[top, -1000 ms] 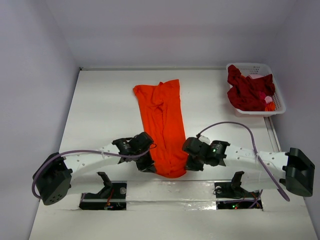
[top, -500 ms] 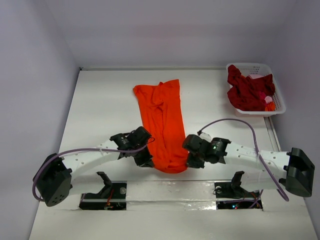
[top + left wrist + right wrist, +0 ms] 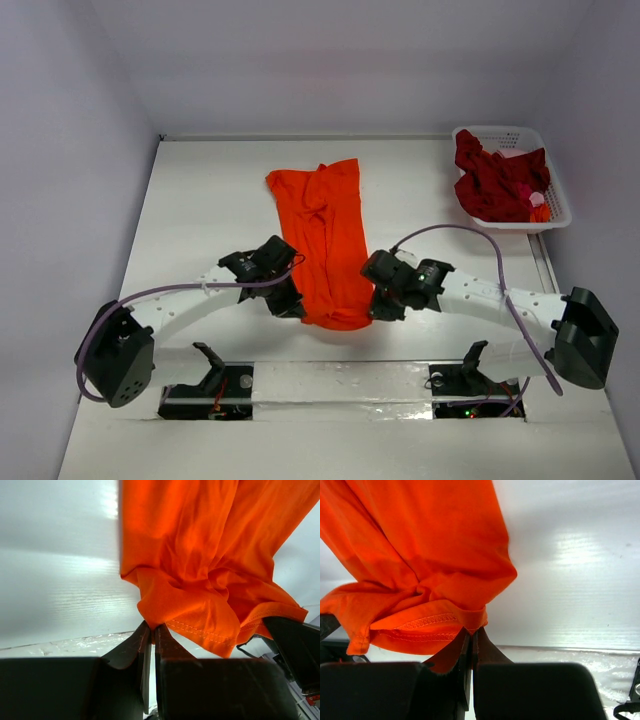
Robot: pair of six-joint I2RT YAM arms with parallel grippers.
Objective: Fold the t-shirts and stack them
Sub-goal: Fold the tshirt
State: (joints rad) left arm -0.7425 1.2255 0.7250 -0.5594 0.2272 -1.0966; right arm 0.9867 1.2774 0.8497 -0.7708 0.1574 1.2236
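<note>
Top view: we find the bright orange short-sleeved cloth t-shirt (image 3: 325, 235) lying as a long narrow strip down the middle of the white table (image 3: 200, 220). Its far end lies flat and its near end is gathered between the two arms. The left gripper (image 3: 288, 305) sits at the near-left corner of that end and the right gripper (image 3: 380, 310) at the near-right corner. The dark red cloth t-shirt (image 3: 495, 185) lies crumpled in the white plastic lattice basket (image 3: 556, 218) at the far right, well apart from the work.

Left wrist view: the jaws are pinched together on a bunched fold of the orange shirt just beside its stitched edge, and the cloth hangs clear of the table there.

Right wrist view: the jaws are likewise clamped on the stitched edge of the orange shirt, which is puckered at the bite.

We judge the step in hand to be carrying the near end over towards the far end. To do it well, both corners should travel level and at one pace. The edge between them should be drawn taut enough to remove the sag, and the fold should land square on the far end. Neither grip should be released before the cloth rests.
</note>
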